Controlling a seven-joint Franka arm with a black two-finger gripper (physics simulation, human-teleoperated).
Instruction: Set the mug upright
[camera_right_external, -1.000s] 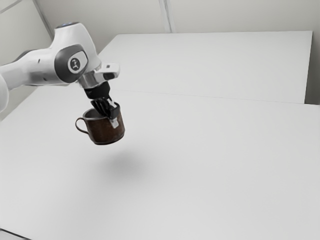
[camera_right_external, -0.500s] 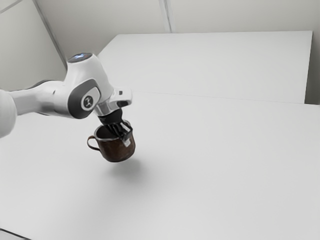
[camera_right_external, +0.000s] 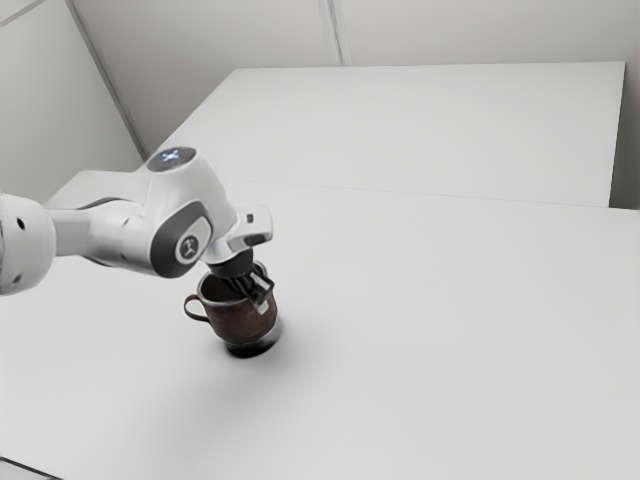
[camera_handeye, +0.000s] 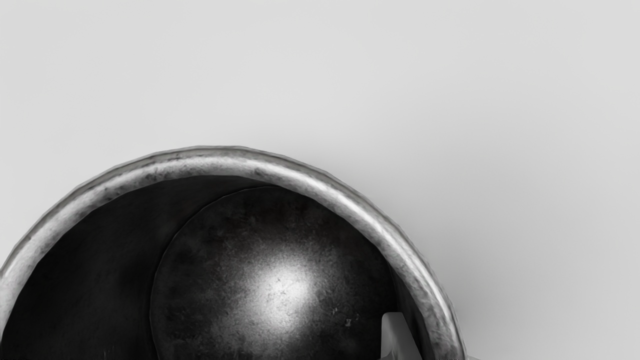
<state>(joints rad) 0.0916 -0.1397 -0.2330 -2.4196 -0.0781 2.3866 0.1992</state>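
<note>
Mug (camera_right_external: 238, 322), gripper (camera_right_external: 257, 295) angled down, clamped over its rim, arm (camera_right_external: 190, 208) bent.

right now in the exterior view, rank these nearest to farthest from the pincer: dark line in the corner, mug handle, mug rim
1. Mug rim: nearest, with the pincer clamped over it.
2. Mug handle: next, on the mug's side toward the exterior view's left.
3. Dark line: farthest, in the exterior view's lower left corner.

White arm (camera_right_external: 98, 232), grey-banded joints (camera_right_external: 166, 252), seemingly black end effector (camera_right_external: 262, 297)
</note>
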